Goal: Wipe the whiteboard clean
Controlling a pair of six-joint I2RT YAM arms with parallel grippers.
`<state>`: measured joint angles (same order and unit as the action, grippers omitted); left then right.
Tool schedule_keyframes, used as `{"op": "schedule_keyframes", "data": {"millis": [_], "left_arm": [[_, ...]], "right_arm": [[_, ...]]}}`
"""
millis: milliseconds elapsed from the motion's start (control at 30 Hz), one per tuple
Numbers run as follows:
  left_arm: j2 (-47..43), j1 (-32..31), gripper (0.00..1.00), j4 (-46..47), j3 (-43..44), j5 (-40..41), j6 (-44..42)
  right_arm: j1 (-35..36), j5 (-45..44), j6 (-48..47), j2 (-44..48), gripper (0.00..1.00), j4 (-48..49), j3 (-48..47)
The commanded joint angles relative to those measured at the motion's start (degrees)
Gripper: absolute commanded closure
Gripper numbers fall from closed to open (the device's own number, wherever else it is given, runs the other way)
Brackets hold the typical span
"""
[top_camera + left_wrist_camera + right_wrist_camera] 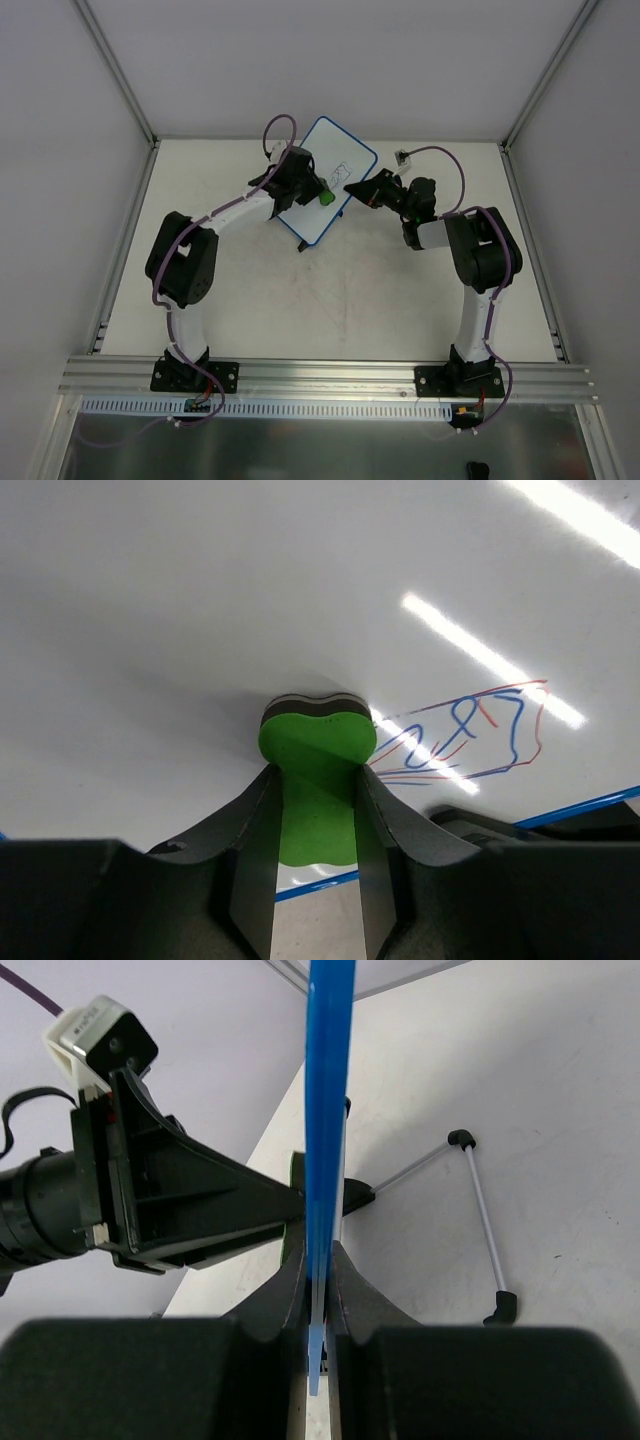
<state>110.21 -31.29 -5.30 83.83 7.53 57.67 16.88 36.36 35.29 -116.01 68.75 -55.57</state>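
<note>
Your left claw (316, 810) grips the green eraser (318, 742), pressed against the whiteboard (332, 150) just left of the scribble (470, 735). The board stands tilted at the far middle of the table (350, 300); your right claw (356, 188) pinches its edge.

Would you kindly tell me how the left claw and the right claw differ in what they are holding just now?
The left claw is shut on the green eraser; the right claw is shut on the rim of the whiteboard. The left claw faces the board's white surface; the right claw meets it edge-on. Both are black and shut.
</note>
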Motion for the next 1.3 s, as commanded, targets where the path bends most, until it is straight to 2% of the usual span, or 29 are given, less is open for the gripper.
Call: {"op": "schedule_keyframes", "data": {"millis": [0,133,200,533,900,1267], "left_arm": [[0.7,-0.1,1.00,-2.4,-7.2,-2.3,0.2],[-0.7,0.5,1.00,-2.3,-11.8,-1.6,1.6],[-0.9,0.7,1.00,-2.4,-11.1,-1.6,0.4],[5.6,0.8,1.00,-2.7,7.5,-7.0,-8.1],[9.5,1.0,1.00,-2.9,17.5,-9.5,-7.9],[10.3,1.0,1.00,-3.0,23.0,-11.1,-15.9]], "right_arm": [[1.8,3.3,-3.4,1.5,1.00,4.8,-0.2],[1.9,3.3,-3.4,1.6,1.00,4.8,-0.2],[1.9,3.3,-3.5,1.6,1.00,4.7,-0.2],[2.0,3.5,-4.7,2.4,1.00,4.7,0.5],[2.9,4.2,-5.8,2.9,1.00,4.7,0.4],[3.0,4.6,-6.5,3.1,1.00,4.6,0.4]]}}
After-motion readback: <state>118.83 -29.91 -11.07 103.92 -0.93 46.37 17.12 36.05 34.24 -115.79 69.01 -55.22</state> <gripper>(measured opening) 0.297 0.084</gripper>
